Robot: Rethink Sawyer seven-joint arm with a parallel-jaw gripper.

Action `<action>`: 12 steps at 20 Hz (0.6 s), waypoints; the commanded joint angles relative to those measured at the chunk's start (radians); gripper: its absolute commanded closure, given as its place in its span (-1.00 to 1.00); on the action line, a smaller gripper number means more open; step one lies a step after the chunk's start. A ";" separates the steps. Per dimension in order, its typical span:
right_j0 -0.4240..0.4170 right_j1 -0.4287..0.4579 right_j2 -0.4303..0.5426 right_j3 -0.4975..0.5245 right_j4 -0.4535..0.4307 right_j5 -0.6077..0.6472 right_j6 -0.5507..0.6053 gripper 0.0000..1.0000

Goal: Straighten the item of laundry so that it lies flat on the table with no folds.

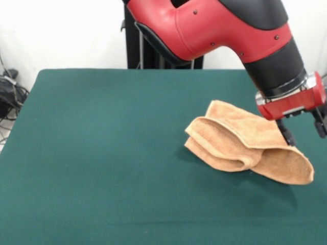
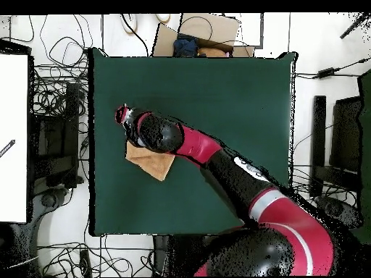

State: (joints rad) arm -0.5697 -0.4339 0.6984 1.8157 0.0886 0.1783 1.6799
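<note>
- The table (image 1: 102,153) is the widest thing, a dark green felt-like surface spreading under the claw and out to every side of it; in the front view most of its bare area lies to the picture-left of the claw.
- The arm (image 1: 219,25), red and black, comes down from above and ends in the claw's red wrist block.
- The towel (image 1: 240,143), orange-tan terry, lies beside the claw, bunched into rolled folds rather than flat. From overhead its visible corner (image 2: 156,165) pokes out below the wrist.
- The claw (image 1: 301,133) hangs at the towel's edge; one dark finger (image 1: 286,135) hangs clear of the cloth, the other sits apart over bare felt. It is open and does not grip the cloth.
</note>
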 commanded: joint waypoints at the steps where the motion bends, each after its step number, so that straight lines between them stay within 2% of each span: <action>1: 0.080 -0.046 -0.166 -0.007 0.051 0.115 0.199 -1.00; 12: 0.229 -0.097 -0.377 -0.067 0.087 0.154 0.234 -1.00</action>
State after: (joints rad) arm -0.3913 -0.5104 0.4650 1.8042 0.1081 0.2228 1.6799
